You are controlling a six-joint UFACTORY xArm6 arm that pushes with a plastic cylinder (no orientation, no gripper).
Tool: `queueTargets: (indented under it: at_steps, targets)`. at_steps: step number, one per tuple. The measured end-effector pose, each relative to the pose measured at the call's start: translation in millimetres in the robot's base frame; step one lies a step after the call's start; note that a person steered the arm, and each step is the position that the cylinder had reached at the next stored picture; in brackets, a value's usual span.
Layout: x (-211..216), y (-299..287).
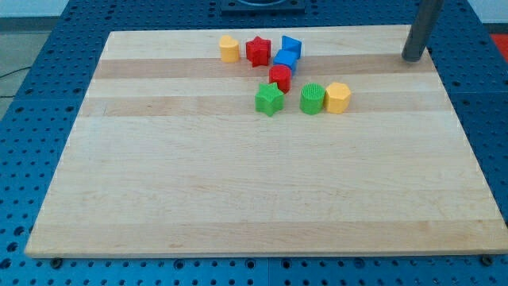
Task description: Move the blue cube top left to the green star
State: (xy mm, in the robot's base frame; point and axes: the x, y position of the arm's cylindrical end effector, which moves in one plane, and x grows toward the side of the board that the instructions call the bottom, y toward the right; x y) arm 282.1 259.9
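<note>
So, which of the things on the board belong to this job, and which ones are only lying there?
Belong to the job:
- blue cube
- green star
- my tip, far to the view's right of the blocks

Only lying there:
- second blue block
- red star
- red block
- green cylinder
- two yellow blocks

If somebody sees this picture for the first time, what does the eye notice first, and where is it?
A tight cluster of bright blocks sits near the view's top centre of the pale wooden board: the green star, a red block touching it, and the blue cube above. My tip stands apart at the view's top right, touching no block.
</note>
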Motion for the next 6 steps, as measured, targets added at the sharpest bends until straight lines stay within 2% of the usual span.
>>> queueTargets:
  at_steps: [2,4,5,6]
  targets:
    - [-57.3,-41.0]
    - [3.3,-78.7]
    - [43.3,-141.9]
    - [29.1,-181.7]
